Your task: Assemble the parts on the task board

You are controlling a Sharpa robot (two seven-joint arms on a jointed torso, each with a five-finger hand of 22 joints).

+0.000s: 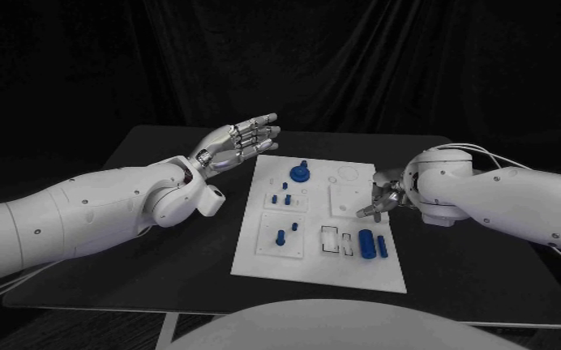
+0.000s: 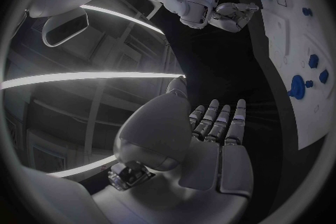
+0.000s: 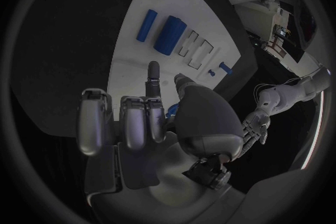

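The white task board [image 1: 351, 273] lies mid-table. A round blue part [image 1: 301, 173] stands near its far edge, small blue pegs [image 1: 280, 199] sit left of centre, and two long blue pieces [image 1: 367, 245] lie near the right edge. My left hand [image 1: 240, 141] hovers flat with fingers stretched out, off the board's far left corner, holding nothing. My right hand [image 1: 383, 202] is at the board's right edge with fingers curled down. In the right wrist view its fingers [image 3: 133, 117] are curled in, one stretched toward the board [image 3: 133, 50]. I see nothing in it.
The black table [image 1: 152, 155] runs round the board, with bare room on its left and right. A dark curtain hangs behind. In the left wrist view the board [image 2: 308, 117] lies beside my left hand [image 2: 210, 140], my right hand [image 2: 234, 14] at its far side.
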